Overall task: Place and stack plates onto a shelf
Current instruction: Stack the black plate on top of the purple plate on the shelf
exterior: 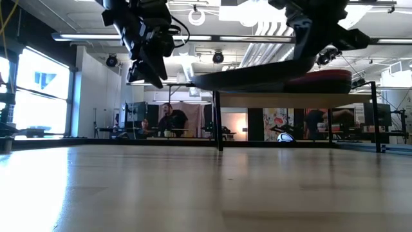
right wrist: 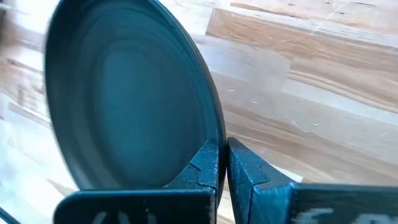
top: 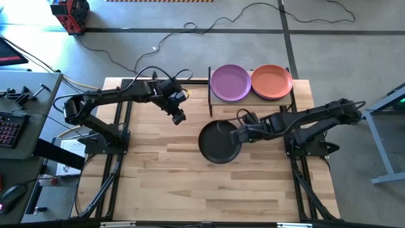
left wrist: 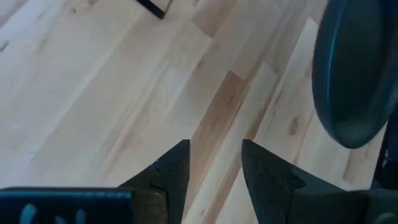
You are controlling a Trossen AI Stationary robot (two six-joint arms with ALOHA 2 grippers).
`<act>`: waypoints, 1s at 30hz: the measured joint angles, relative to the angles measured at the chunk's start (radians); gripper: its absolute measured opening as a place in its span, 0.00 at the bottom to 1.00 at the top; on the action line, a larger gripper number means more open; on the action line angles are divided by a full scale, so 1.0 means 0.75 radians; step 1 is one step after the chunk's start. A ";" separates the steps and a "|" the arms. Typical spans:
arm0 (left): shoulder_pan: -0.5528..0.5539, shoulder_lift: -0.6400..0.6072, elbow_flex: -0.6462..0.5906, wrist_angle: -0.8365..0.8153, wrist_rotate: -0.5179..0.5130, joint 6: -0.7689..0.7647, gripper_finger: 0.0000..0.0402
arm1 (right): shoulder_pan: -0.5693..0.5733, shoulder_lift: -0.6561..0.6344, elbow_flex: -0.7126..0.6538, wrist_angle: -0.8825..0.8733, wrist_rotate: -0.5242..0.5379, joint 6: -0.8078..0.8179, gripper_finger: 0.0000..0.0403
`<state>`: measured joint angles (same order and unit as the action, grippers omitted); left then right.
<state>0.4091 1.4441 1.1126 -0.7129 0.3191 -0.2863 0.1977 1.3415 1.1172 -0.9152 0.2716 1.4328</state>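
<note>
A dark grey plate (top: pixel 219 142) hangs over the middle of the table, held by my right gripper (top: pixel 239 133), which is shut on it; the low view shows the plate (exterior: pixel 257 77) up in the air. At the table's far edge stands the shelf (top: pixel 250 100), a light-wood board on thin dark posts. A purple plate (top: pixel 230 82) and an orange plate (top: pixel 272 81) rest side by side on it. My left gripper (left wrist: pixel 214 165) is open and hovers above bare table, left of the dark plate (left wrist: pixel 354 74), touching nothing. The other plates are in view. My right gripper pinches the dark plate's rim (right wrist: pixel 214 134) between its two fingers, on the side of the plate toward the table's right. The fingers come in steeply down from the right. The plate is lifted clear of the table and lies roughly flat, a little tilted.
The shelf's dark posts (exterior: pixel 217 122) stand at its corners near the table's far edge. Cables lie on the floor beyond the table. The plank table top (top: pixel 171 183) stretches toward the near edge. People sit in the room far behind the table.
</note>
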 joint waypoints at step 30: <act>-0.326 0.000 0.000 0.322 -0.141 -0.293 0.32 | -0.089 0.000 0.030 0.017 -0.038 -0.116 0.00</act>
<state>0.1649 1.4441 1.1126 -0.4712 0.2133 -0.5058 0.1307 1.3415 1.1397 -0.9028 0.2432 1.3457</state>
